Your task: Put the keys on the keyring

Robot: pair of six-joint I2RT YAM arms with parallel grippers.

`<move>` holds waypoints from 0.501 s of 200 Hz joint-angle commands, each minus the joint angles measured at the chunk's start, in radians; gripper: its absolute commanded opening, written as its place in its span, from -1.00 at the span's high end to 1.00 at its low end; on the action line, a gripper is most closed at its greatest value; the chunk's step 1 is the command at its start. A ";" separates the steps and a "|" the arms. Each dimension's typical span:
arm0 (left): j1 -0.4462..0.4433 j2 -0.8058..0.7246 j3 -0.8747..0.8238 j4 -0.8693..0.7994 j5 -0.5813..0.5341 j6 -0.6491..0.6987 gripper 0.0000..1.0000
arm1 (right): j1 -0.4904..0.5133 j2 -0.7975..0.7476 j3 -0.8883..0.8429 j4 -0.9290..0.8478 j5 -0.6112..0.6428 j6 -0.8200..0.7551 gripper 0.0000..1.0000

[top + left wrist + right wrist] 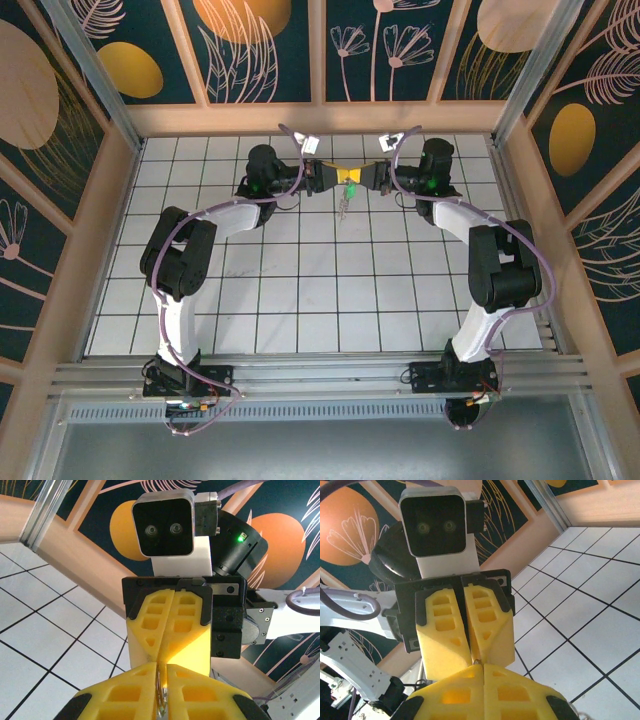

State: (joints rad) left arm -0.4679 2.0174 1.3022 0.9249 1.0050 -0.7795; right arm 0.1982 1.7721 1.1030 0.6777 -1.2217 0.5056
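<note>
Left gripper [345, 177] on keyring [160, 694] (apparently)

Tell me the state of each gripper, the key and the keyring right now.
left gripper: shut on the keyring, a thin metal piece pinched at its tips.
right gripper: shut, tip to tip with the left gripper.
keyring: held in the air, mostly hidden in the grip.
key: dangling below the two grippers; whether it is threaded on, cannot tell.

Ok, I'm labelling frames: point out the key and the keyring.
key [348, 190], top external view, on its green head.
keyring [160, 697], left wrist view, on its thin metal edge at bottom centre.
</note>
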 commanded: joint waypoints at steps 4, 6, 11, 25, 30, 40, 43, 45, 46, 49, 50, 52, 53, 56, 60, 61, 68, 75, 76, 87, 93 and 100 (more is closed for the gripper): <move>-0.014 -0.017 -0.030 0.136 0.010 -0.056 0.75 | -0.005 -0.027 -0.010 0.067 0.039 0.020 1.00; -0.014 -0.018 -0.032 0.138 0.009 -0.057 0.75 | -0.004 -0.027 -0.011 0.068 0.040 0.020 1.00; -0.014 -0.018 -0.035 0.143 0.006 -0.060 0.74 | -0.004 -0.028 -0.011 0.067 0.040 0.020 1.00; -0.013 -0.019 -0.043 0.159 -0.004 -0.068 0.74 | -0.004 -0.027 -0.013 0.074 0.045 0.025 1.00; -0.014 -0.021 -0.046 0.168 -0.005 -0.074 0.73 | -0.004 -0.028 -0.014 0.075 0.046 0.027 1.00; -0.014 -0.022 -0.054 0.187 -0.008 -0.084 0.70 | -0.004 -0.029 -0.016 0.077 0.050 0.030 1.00; -0.015 -0.021 -0.057 0.191 -0.009 -0.087 0.70 | -0.003 -0.028 -0.018 0.078 0.050 0.030 1.00; -0.014 -0.020 -0.058 0.195 -0.009 -0.090 0.70 | -0.005 -0.029 -0.018 0.078 0.051 0.031 1.00; -0.014 -0.019 -0.059 0.196 -0.010 -0.090 0.70 | -0.005 -0.028 -0.018 0.079 0.051 0.031 1.00; -0.014 -0.020 -0.060 0.199 -0.011 -0.092 0.70 | -0.004 -0.029 -0.019 0.082 0.051 0.033 1.00; -0.014 -0.021 -0.060 0.201 -0.011 -0.093 0.70 | -0.004 -0.029 -0.020 0.083 0.051 0.034 1.00; -0.014 -0.020 -0.061 0.203 -0.012 -0.094 0.71 | -0.005 -0.029 -0.019 0.084 0.051 0.035 1.00; -0.014 -0.019 -0.061 0.204 -0.012 -0.096 0.71 | -0.005 -0.029 -0.020 0.085 0.052 0.035 1.00; -0.014 -0.020 -0.062 0.208 -0.012 -0.099 0.72 | -0.004 -0.029 -0.019 0.086 0.051 0.037 1.00; -0.014 -0.018 -0.062 0.213 -0.014 -0.102 0.74 | -0.005 -0.028 -0.020 0.086 0.051 0.037 1.00; -0.014 -0.018 -0.062 0.215 -0.014 -0.103 0.74 | -0.004 -0.029 -0.019 0.086 0.051 0.038 1.00; -0.015 -0.018 -0.064 0.222 -0.015 -0.108 0.78 | -0.004 -0.028 -0.021 0.090 0.050 0.041 1.00; -0.015 -0.017 -0.063 0.226 -0.015 -0.111 0.81 | -0.003 -0.029 -0.021 0.094 0.048 0.043 1.00; -0.015 -0.016 -0.063 0.226 -0.015 -0.111 0.82 | -0.003 -0.028 -0.020 0.095 0.048 0.043 1.00; -0.017 -0.015 -0.060 0.227 -0.017 -0.112 0.83 | -0.002 -0.031 -0.020 0.098 0.045 0.045 1.00; -0.018 -0.013 -0.058 0.227 -0.019 -0.112 0.83 | -0.001 -0.032 -0.021 0.099 0.042 0.047 1.00; -0.021 -0.011 -0.055 0.227 -0.019 -0.113 0.83 | 0.002 -0.031 -0.021 0.101 0.039 0.047 1.00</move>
State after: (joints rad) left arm -0.4717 2.0174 1.2434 1.0546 0.9569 -0.8742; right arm 0.1986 1.7721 1.0927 0.7292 -1.2125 0.5385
